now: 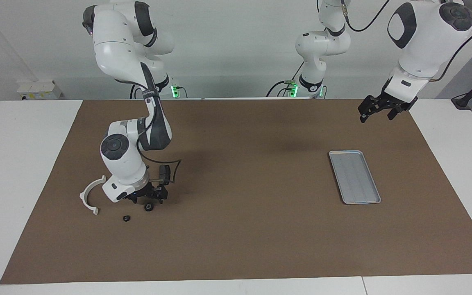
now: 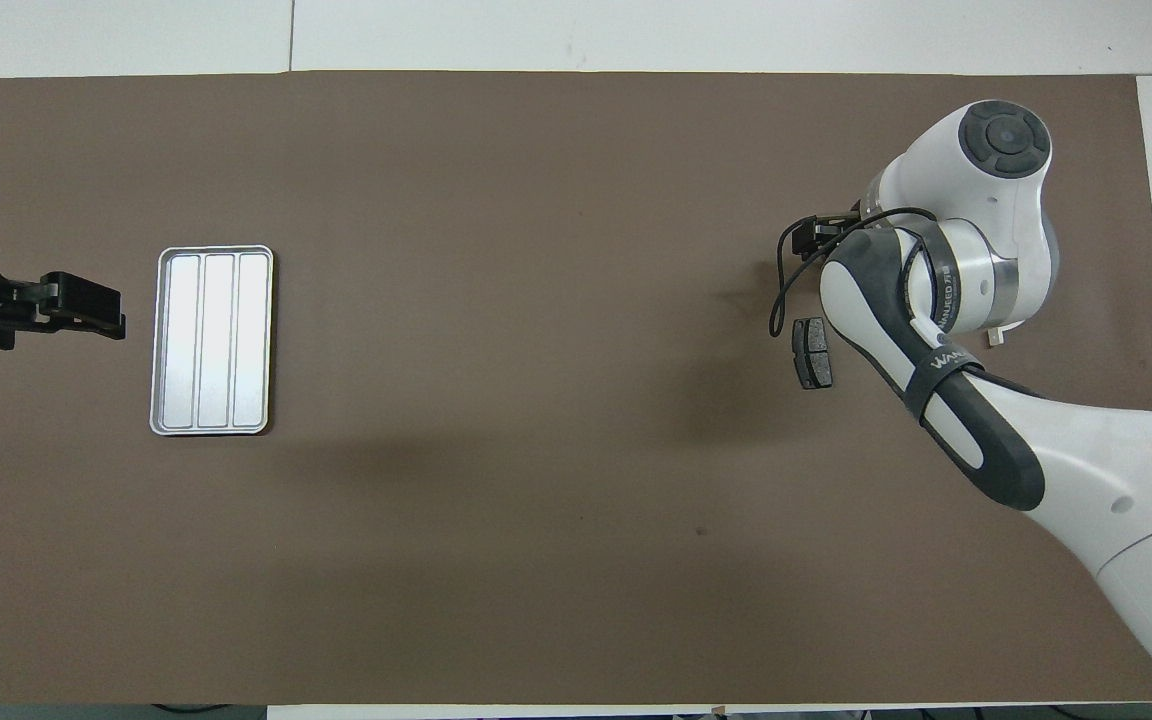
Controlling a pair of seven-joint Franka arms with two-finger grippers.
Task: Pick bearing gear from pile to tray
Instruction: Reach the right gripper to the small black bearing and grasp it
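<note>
The pile lies toward the right arm's end of the table. In it are a white curved bracket, a dark brake pad, a small black round piece and the bearing gear, a larger black ring. My right gripper is open and low, right over the bearing gear, with nothing in it. The arm hides the gear in the overhead view. The silver tray lies empty toward the left arm's end. My left gripper waits open in the air beside the tray.
A brown mat covers the table, with white tabletop around it. The right arm's forearm and cable hang over the part of the pile nearer to the robots. A wide stretch of bare mat separates the pile from the tray.
</note>
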